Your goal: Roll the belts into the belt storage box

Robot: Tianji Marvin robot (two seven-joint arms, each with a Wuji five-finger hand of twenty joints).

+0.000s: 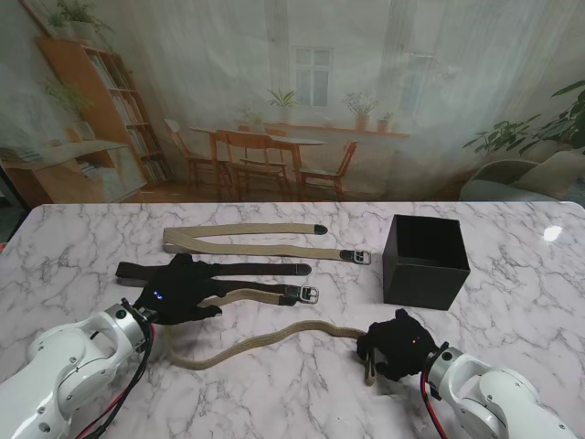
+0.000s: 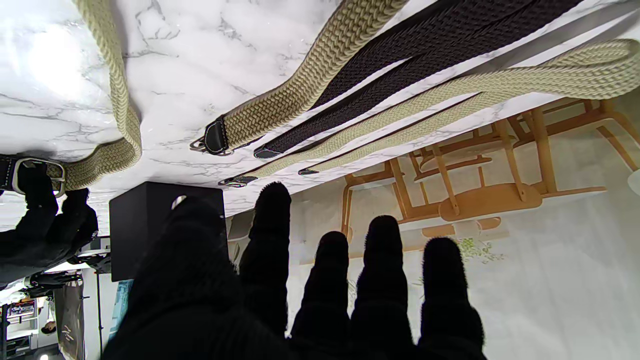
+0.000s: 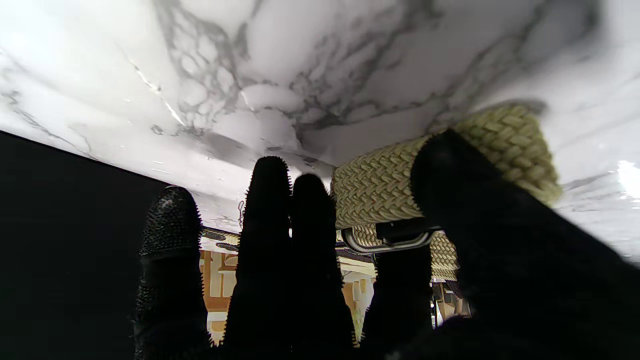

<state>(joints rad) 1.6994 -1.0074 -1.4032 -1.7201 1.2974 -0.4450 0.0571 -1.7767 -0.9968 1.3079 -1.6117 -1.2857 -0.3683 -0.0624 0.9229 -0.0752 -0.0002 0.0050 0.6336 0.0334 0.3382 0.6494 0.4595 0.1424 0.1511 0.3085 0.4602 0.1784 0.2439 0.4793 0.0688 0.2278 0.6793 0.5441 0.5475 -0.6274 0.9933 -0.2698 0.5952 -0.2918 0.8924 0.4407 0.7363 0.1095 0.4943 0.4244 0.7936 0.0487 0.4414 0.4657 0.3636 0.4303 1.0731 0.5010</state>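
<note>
Three belts: two tan, one black (image 1: 256, 268). One box (image 1: 425, 261) beyond the right hand (image 1: 398, 345), part open around a tan belt (image 1: 274, 340). Left hand (image 1: 178, 289) spread flat.

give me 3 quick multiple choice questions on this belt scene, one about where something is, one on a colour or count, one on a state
1. Where does the black storage box stand on the marble table in the stand's view?
A. on the robot's right, beyond the right hand
B. at the robot's far left
C. between the two arms, touching the left hand

2. What colour is the belt at the right hand?
A. black
B. red
C. beige

3. What is the state of the right hand?
A. open, fingers spread, clear of any belt
B. part open around the beige belt
C. resting inside the box

Answers:
1. A, the box sits on the right side, farther from me than the right hand.
2. C, the right wrist view shows tan woven webbing under the fingers.
3. B, the thumb is over the belt but the fingers are still out straight.
</note>
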